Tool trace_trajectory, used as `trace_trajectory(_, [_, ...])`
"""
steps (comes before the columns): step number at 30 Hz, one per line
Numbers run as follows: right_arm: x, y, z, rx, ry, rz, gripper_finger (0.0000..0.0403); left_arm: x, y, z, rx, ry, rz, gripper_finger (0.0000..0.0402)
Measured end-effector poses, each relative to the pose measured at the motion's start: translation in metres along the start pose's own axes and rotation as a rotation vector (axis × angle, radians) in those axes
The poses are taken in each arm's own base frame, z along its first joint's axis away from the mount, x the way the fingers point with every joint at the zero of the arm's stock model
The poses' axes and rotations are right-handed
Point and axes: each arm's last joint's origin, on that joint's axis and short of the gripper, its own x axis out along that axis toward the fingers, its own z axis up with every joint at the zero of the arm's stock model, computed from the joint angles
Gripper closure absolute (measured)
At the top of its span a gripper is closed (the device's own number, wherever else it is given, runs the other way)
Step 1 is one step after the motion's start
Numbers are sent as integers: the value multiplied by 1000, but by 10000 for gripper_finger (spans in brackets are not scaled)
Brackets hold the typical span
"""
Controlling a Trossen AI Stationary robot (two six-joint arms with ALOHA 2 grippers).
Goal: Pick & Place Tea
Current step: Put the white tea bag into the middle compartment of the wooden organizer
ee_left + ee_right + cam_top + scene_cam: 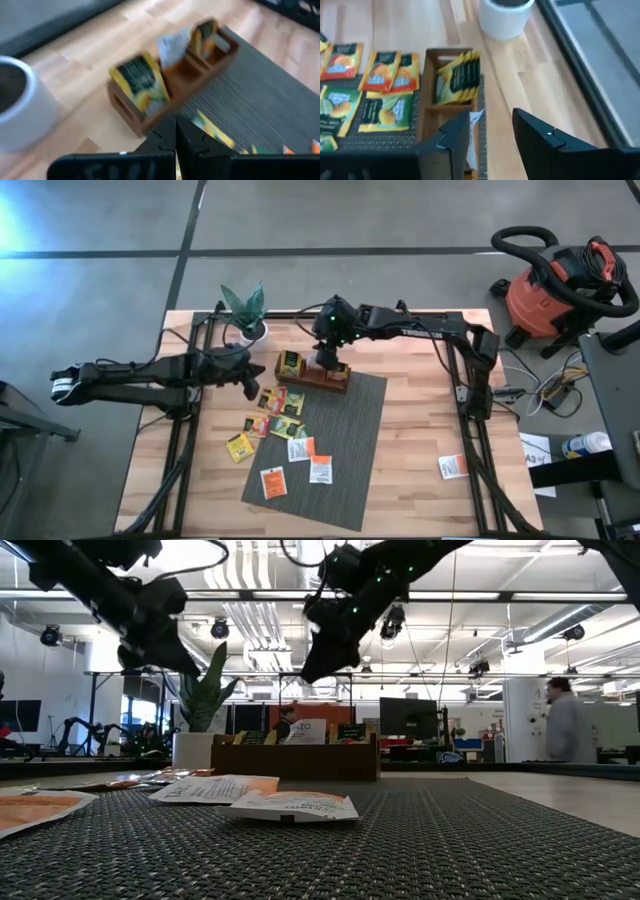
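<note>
Right claw (327,360) hangs released over my wooden tray (313,372), nothing between its fingers. Left claw (248,389), clenched empty, sits at the tray's nine o'clock.

wooden table (420,450) bearing grey mat (350,450)

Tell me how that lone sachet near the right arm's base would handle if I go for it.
The lone sachet lies flat on the bare wooden table, so it is probably thin, light and floppy. It may well slide ahead of a claw instead of lifting cleanly.
</note>
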Motion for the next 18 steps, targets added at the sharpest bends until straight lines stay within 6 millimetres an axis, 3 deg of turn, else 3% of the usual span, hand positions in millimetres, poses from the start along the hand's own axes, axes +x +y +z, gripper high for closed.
trace_trajectory(9, [-14, 25, -12, 87, 157, 37, 268, 0, -2, -3, -1, 47, -73, 401])
trace_trajectory(18, [-21, 95, -34, 58, 365, 60, 286, -2, -10, -6, -1, 78, -156, 401])
